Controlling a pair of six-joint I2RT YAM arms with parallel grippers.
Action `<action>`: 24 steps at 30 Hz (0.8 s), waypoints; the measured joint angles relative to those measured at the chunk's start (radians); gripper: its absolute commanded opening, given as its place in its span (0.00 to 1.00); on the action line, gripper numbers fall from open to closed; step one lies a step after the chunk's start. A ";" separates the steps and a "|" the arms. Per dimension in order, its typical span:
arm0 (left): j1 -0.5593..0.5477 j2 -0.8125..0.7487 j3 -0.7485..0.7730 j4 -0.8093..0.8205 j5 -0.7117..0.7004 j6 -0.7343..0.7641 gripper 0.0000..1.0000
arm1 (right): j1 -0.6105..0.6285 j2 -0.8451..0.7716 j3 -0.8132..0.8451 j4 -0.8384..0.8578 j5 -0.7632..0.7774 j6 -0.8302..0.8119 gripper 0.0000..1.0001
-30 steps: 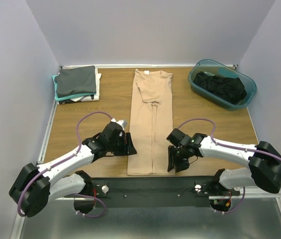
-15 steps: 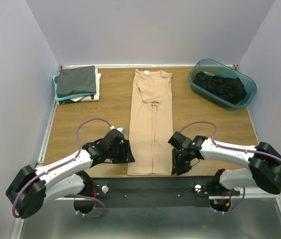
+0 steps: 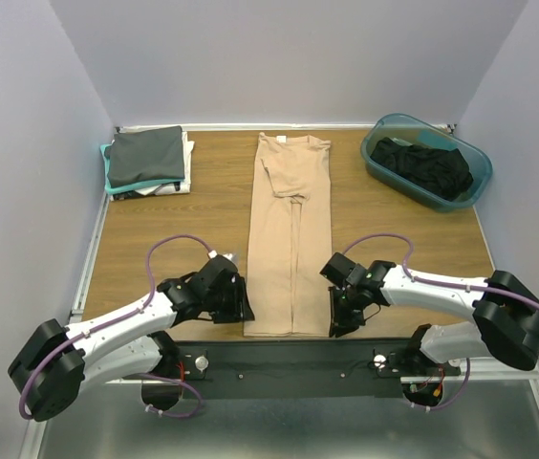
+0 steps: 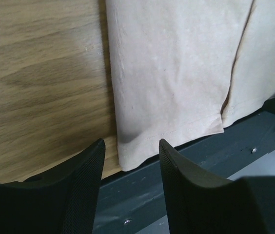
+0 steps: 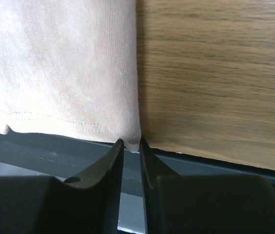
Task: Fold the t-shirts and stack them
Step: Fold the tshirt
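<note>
My right pincer (image 5: 131, 144) has narrowed about the near hem corner of the tan shirt (image 3: 291, 239), though I cannot tell whether it grips yet; my left pincer (image 4: 131, 146) stays released, so the fold is pending.

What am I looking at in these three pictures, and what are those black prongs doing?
Two robot arms, the left arm and the right arm, are bolted beside a wooden table. One picture looks down from above; the others come from wrist cameras. A tan t-shirt, folded into a long strip, lies mid-table; a stack of folded shirts sits far left; a teal tub holds dark cloth. The left claw is open, straddling one near corner; the right claw seems to pinch the other.
</note>
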 measured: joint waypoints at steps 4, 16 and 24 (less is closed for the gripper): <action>-0.018 -0.002 -0.011 -0.019 0.000 -0.020 0.52 | 0.000 0.006 0.002 0.004 -0.007 -0.005 0.26; -0.069 -0.062 -0.061 -0.022 0.018 -0.093 0.45 | 0.000 0.011 0.003 0.012 -0.017 -0.006 0.25; -0.087 -0.014 -0.061 0.014 0.029 -0.108 0.27 | 0.000 0.014 0.003 0.016 -0.022 -0.006 0.20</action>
